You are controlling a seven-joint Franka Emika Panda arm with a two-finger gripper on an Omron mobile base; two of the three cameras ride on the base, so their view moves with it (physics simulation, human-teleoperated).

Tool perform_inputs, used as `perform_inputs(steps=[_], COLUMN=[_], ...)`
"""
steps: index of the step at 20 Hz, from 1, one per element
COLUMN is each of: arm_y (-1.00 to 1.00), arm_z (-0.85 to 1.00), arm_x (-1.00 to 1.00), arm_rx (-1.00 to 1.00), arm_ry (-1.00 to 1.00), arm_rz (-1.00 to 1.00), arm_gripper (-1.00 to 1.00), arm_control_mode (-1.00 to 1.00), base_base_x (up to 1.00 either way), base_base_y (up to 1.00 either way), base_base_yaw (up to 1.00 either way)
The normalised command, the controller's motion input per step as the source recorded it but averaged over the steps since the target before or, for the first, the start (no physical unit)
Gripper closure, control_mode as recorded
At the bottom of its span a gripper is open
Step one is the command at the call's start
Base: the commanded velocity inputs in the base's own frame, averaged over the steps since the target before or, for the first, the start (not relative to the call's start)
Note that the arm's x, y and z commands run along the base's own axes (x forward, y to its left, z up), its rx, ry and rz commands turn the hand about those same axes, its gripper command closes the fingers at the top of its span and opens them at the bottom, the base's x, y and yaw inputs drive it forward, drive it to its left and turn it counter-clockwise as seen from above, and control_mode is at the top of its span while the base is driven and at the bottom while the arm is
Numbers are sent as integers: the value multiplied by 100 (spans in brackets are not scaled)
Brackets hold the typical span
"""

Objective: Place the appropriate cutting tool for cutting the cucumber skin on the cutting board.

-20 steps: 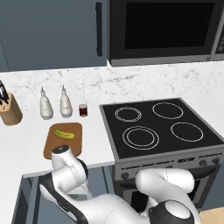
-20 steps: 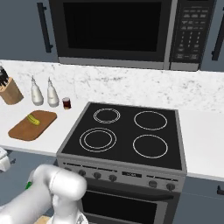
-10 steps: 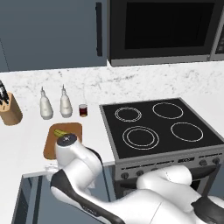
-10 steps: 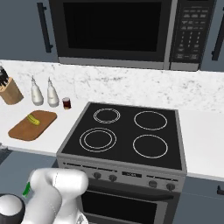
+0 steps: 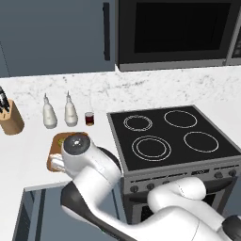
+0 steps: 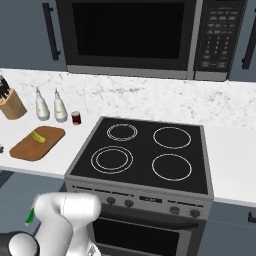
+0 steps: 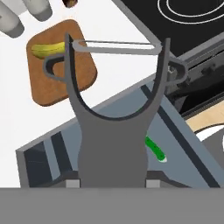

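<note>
In the hand view my gripper [image 7: 112, 183] is shut on the cutting tool [image 7: 111, 144], a grey metal peeler whose forked head rises up the middle of the picture. Beyond its left prong lies the brown cutting board [image 7: 48, 87] on the white counter. The yellow-green cucumber [image 7: 46, 50] rests on the board's far end. The peeler hangs over the counter's front edge, short of the board and above an open drawer. The right base view shows the cutting board [image 6: 37, 144] with the cucumber [image 6: 38, 136] at the left. In the left base view my arm covers most of the board [image 5: 57, 140].
An open drawer [image 7: 48, 162] under the counter holds a green-handled knife [image 7: 155, 151]. A knife block [image 5: 12, 120], two white bottles [image 5: 49, 115] and a small dark jar [image 5: 89, 118] stand behind the board. The black stove [image 5: 174, 136] lies to the right.
My arm has risen from the drawer and swung toward the counter, so its elbow now covers more of the board in the left base view. The grip has not changed.
</note>
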Motion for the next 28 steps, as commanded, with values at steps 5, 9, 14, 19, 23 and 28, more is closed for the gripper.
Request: perform_inputs(steps=[5, 9, 14, 19, 23, 28], arm_y=[25, 40, 34, 12, 0, 0], arm_z=[49, 11, -1, -18, -30, -42], arm_x=[57, 57, 55, 59, 44, 33], arm_rx=[-1, -3, -6, -4, 0, 0], arm_ry=[-3, 0, 9, 21, 18, 10], arm_rz=[-10, -8, -3, 0, 0, 0], arm_gripper=[100, 100, 100, 100, 100, 100], arm_control_mode=[-100, -100, -100, -100, -100, -100], base_base_x=[0, 0, 0, 0, 0, 0], base_base_y=[0, 0, 0, 0, 0, 0], base_base_yaw=[0, 0, 0, 0, 0, 0])
